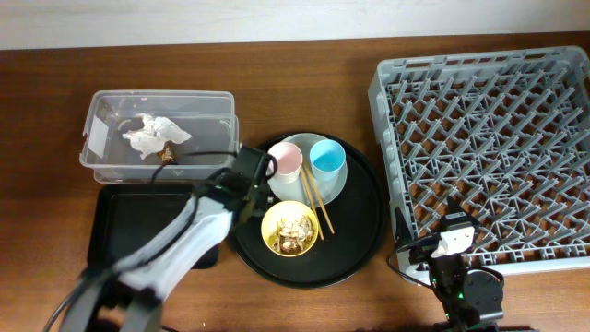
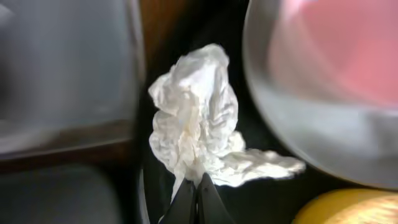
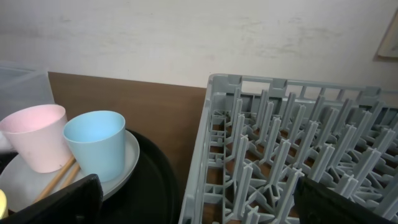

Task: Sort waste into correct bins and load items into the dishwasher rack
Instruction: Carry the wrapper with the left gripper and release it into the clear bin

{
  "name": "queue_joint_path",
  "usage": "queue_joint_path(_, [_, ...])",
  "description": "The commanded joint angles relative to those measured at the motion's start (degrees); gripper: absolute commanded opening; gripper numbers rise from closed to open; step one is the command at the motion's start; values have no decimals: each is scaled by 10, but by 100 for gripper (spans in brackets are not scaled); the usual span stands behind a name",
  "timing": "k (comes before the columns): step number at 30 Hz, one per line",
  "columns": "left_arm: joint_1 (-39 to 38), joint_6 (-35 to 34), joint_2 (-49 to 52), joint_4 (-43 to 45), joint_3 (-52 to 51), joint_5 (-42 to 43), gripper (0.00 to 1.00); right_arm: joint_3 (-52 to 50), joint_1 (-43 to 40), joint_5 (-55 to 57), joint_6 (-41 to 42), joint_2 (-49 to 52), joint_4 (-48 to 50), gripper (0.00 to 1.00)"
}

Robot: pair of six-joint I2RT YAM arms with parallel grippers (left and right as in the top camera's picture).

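- White tissue [image 2: 196, 118], crumpled, hangs just above the round tray [image 1: 359, 231], between the clear box [image 1: 161, 95] and the plate [image 1: 297, 191]. The left claw [image 2: 198, 186] is pressed together on its lower edge, pinching a thin fold.
- Right claw [image 3: 199, 199] is spread wide and holds nothing, at the near edge of the rack [image 1: 489, 138], well apart from the tray's load.
- A second tissue [image 1: 152, 135] and a brown scrap [image 1: 170, 155] lie in the box; the rectangular black tray [image 1: 124, 217] sits just in front of it.
- Pink cup [image 1: 285, 160] and blue cup [image 1: 327, 157] stand on the plate, chopsticks [image 1: 318, 205] lean over its rim, and the bowl [image 1: 268, 228] holds scraps. None of them is in the rack.
- Risk: the grip takes so little paper that the tissue may slip free or tear on the lift.
- Risk: its loose wings sit close to the plate and the box wall, so a low carry could snag them or drop the paper short of the box.
- Writing: a white label [image 1: 95, 136] marks the box's left end, but nothing on it can be read. No brand shows anywhere.
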Motion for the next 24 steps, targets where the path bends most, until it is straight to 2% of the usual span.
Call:
queue_joint_path(1, [1,0,-115,-25,30,-10,0,-3,-4,-1,-2,-3,-2,99])
queue_joint_path(4, [2,0,-184,-27,30,-51,0,-3,-4,-1,-2,-3,-2,99])
queue_joint_path(7, [6,0,-241,-17,30,-135,0,-3,-4,-1,-2,-3,-2,99])
queue_joint_path(10, [35,0,-243,8,30,-180,0,-3,-4,-1,-2,-3,-2,99])
queue_joint_path(14, [97,-18,-181,58,30,-161,0,-3,-4,-1,-2,-3,-2,99])
queue_joint_path(16, [121,-17,-131,88,30,-131,0,-3,-4,-1,-2,-3,-2,99])
queue_joint_path(20, [157,-17,-12,158,30,-128,1,-3,-4,-1,-2,-3,-2,99])
queue_joint_path(21, [163,-17,8,169,30,-127,8,-3,-4,-1,-2,-3,-2,99])
queue_joint_path(23, [170,-17,41,187,30,-127,50,-3,-4,-1,-2,-3,-2,99])
queue_joint_path(24, [173,-16,51,193,30,-128,56,-3,-4,-1,-2,-3,-2,99])
